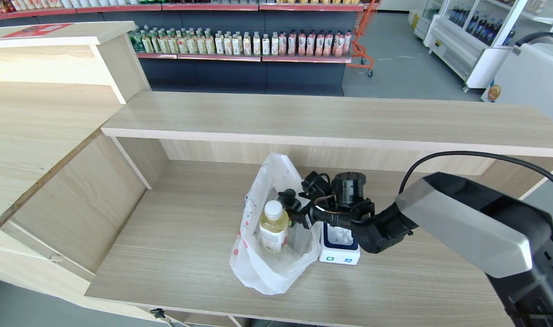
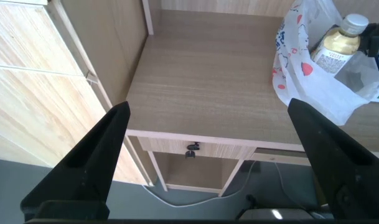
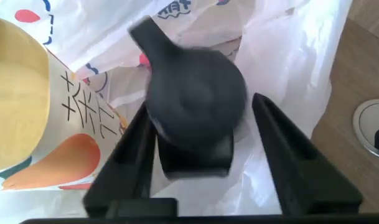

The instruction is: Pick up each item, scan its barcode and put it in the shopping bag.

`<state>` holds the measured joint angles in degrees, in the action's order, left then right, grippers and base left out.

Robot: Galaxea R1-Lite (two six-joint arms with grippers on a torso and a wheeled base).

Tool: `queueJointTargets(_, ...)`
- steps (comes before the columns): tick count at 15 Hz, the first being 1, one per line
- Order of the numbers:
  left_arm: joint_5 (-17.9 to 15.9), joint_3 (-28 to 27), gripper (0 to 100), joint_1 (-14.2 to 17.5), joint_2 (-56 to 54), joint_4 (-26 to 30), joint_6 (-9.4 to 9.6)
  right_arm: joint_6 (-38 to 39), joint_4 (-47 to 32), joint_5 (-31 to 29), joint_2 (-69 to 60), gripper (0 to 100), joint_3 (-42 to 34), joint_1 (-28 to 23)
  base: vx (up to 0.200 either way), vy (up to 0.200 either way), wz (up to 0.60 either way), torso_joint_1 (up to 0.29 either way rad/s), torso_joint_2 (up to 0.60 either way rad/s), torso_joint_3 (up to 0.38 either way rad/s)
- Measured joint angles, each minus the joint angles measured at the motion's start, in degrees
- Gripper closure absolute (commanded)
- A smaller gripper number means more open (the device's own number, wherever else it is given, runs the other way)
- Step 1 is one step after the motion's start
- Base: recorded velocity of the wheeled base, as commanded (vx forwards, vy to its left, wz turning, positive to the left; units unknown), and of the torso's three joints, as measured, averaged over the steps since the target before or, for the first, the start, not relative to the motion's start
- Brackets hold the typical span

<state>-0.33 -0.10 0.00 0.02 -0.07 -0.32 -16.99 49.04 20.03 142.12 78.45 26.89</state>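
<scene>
I see the counter (image 1: pixel 176 236) in pale wood-grain laminate, smooth and matt. The shopping bag (image 1: pixel 262 272) near its front edge is thin, crinkled, translucent plastic with a slight sheen. Inside it, the bottle (image 1: pixel 273 227) is clear glossy plastic with a paper-like label. The white box (image 1: pixel 340 258) beside the bag looks like smooth plastic.

White shopping bag (image 1: pixel 262 272) with red and blue prints; bottle (image 1: pixel 273 228) yellow, white-capped; pale wood-grain worktop (image 1: pixel 176 254); white-and-blue scanner (image 1: pixel 341 255).

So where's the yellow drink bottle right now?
In the head view the bottle stands inside the white shopping bag on the wooden counter, just left of the right tool and the white scanner box.
</scene>
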Motion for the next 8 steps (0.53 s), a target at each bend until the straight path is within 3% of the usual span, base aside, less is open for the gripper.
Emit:
queueJointTargets(5,0.0,0.0,0,0.0,0.0,0.0,-0.01,14.5,-0.1,0.0,-3.3,0,-0.5,-1.0,0.0,0.0,0.0,0.0,0.0,0.0)
queueJointTargets(8,0.0,0.0,0,0.0,0.0,0.0,0.0,18.9,-0.2,0.0,-8.1,0,-4.5,-3.1,0.0,0.0,0.0,0.0,0.0,0.0)
